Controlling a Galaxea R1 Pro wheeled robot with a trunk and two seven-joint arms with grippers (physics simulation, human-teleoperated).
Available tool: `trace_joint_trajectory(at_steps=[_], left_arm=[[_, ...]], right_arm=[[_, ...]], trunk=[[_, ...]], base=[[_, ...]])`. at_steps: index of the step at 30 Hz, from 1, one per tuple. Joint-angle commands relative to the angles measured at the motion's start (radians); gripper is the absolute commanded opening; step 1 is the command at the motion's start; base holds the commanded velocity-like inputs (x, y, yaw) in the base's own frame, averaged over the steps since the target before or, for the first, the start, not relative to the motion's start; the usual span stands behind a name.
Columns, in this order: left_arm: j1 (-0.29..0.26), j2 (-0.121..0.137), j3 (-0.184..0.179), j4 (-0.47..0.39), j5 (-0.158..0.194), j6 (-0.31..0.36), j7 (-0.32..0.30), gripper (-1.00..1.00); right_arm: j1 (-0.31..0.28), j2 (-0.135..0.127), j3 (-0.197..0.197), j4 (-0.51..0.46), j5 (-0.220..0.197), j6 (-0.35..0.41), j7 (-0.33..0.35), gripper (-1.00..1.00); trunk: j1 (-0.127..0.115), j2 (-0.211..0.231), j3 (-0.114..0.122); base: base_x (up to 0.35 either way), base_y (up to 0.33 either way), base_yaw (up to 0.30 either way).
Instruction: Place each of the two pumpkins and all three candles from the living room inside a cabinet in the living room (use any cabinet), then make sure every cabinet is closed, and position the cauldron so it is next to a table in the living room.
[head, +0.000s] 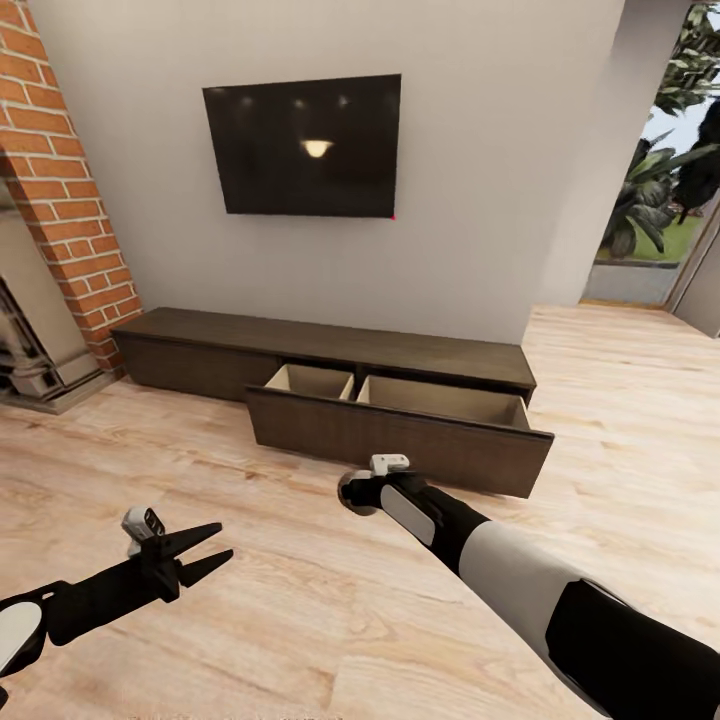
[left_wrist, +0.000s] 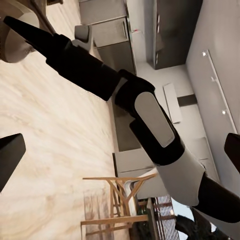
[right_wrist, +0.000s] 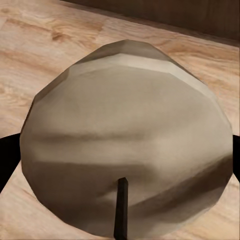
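candle (right_wrist: 127, 145): beige-grey, faceted, dark wick, gripped in your right hand (head: 352, 492) above the floor (head: 300, 600)
cabinet (head: 330, 360): drawer (head: 400, 430) pulled out, two pale compartments, both bare
left hand (head: 205, 552): spread wide, holding nothing

Lighting: even, bright, soft shadows. Glare: lamp reflections on TV (head: 302, 145). Edges: wide-angle bowing. Close-range candle (right_wrist: 125, 135): coarse, faceted.

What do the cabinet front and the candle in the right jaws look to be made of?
Cabinet: dark brown wood with a matte finish and faint grain on the pulled-out front panel; the compartments inside are paler wood. Candle: beige-grey, dull and waxy-looking, faceted surface with a dark wick; probably wax, though the render leaves it open.
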Motion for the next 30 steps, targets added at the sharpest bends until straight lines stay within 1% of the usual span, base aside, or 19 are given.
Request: trace_joint_trajectory(at_steps=[1, 4, 12, 15, 16, 21, 26, 30], left_arm=[[-0.001, 0.001, -0.001, 0.001, 0.000, 0.003, -0.004, 1.00], [-0.001, 0.002, 0.000, 0.002, -0.001, 0.003, -0.004, 1.00], [-0.001, 0.007, 0.001, 0.004, -0.004, 0.002, -0.002, 1.00], [-0.001, 0.007, 0.003, 0.004, -0.028, 0.001, -0.001, 1.00], [-0.001, 0.007, 0.010, 0.008, -0.050, 0.001, 0.000, 1.00], [-0.001, 0.005, 0.063, 0.053, -0.097, 0.001, -0.001, 1.00], [-0.001, 0.005, 0.073, 0.061, -0.108, 0.001, -0.002, 1.00], [-0.001, 0.007, 0.074, 0.062, -0.110, 0.001, -0.002, 1.00]], right_arm=[[-0.001, -0.001, 0.005, -0.002, -0.007, 0.000, -0.008, -1.00], [-0.001, 0.000, 0.005, -0.002, -0.006, 0.000, -0.008, -1.00], [-0.001, 0.001, 0.005, -0.002, -0.006, 0.000, -0.008, -1.00], [-0.001, 0.001, 0.005, -0.002, -0.006, 0.000, -0.008, -1.00], [-0.001, 0.001, 0.005, -0.002, -0.006, 0.000, -0.008, -1.00], [-0.001, 0.000, 0.005, -0.001, 0.000, -0.001, -0.007, -1.00], [-0.001, 0.000, 0.005, -0.002, 0.001, -0.001, -0.004, -1.00], [-0.001, -0.001, 0.005, -0.004, 0.001, 0.000, -0.003, -1.00]], trunk=[[0.000, 0.000, -0.002], [0.000, 0.000, -0.004], [-0.031, 0.056, 0.015], [-0.042, 0.077, 0.023], [-0.046, 0.084, 0.025], [-0.065, 0.119, 0.036], [-0.085, 0.154, 0.048], [-0.100, 0.182, 0.059]], base=[[0.000, 0.000, 0.266], [0.000, 0.000, 0.264], [0.000, 0.000, 0.262], [0.000, 0.000, 0.260], [0.000, 0.000, 0.254], [0.000, 0.000, 0.246], [0.000, 0.000, 0.210], [0.000, 0.000, 0.041]])
